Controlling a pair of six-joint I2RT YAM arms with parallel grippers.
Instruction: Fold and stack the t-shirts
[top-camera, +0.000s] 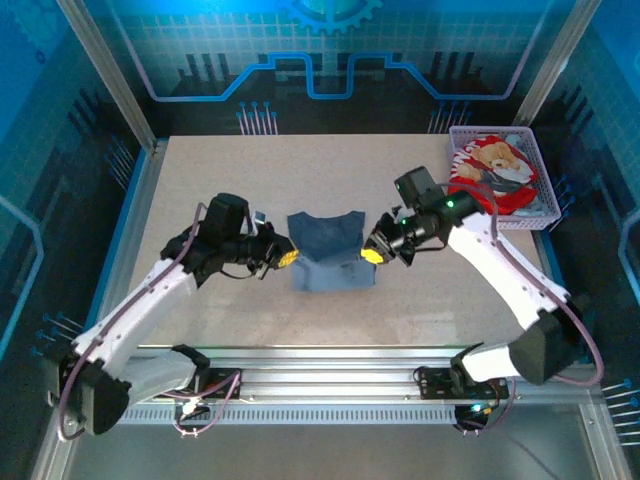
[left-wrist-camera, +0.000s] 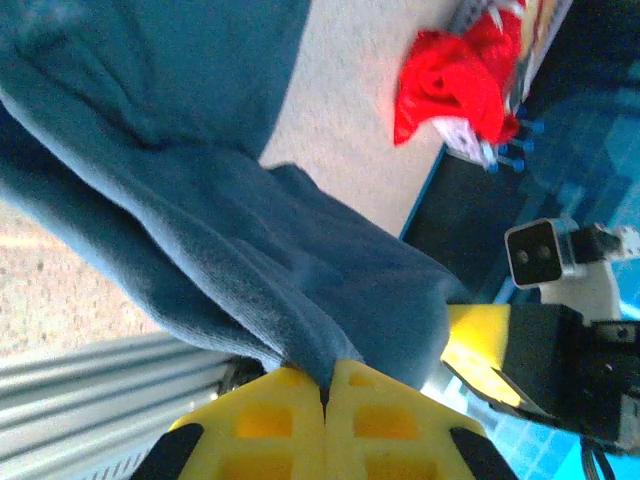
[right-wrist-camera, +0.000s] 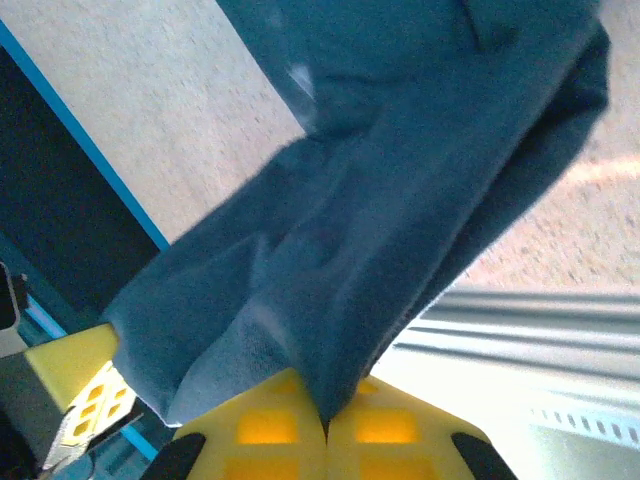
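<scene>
Top external view is showing the slate-blue t-shirt (top-camera: 328, 262) lying in the middle of the desk (top-camera: 300, 180), between the two arms. The left end effector (top-camera: 283, 258) is pinching the shirt's left edge, its fingers closed tight on the cloth, and the right end effector (top-camera: 376, 254) is clamping the right edge likewise. The red teddy-bear t-shirt (top-camera: 492, 165) is sitting bunched in the lilac basket (top-camera: 490, 131) at the desk's far right corner.

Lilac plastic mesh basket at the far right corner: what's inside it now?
A crumpled red cloth t-shirt with a teddy-bear print fills the basket and spills over its near rim. Anything beneath the shirt is covered.
</scene>
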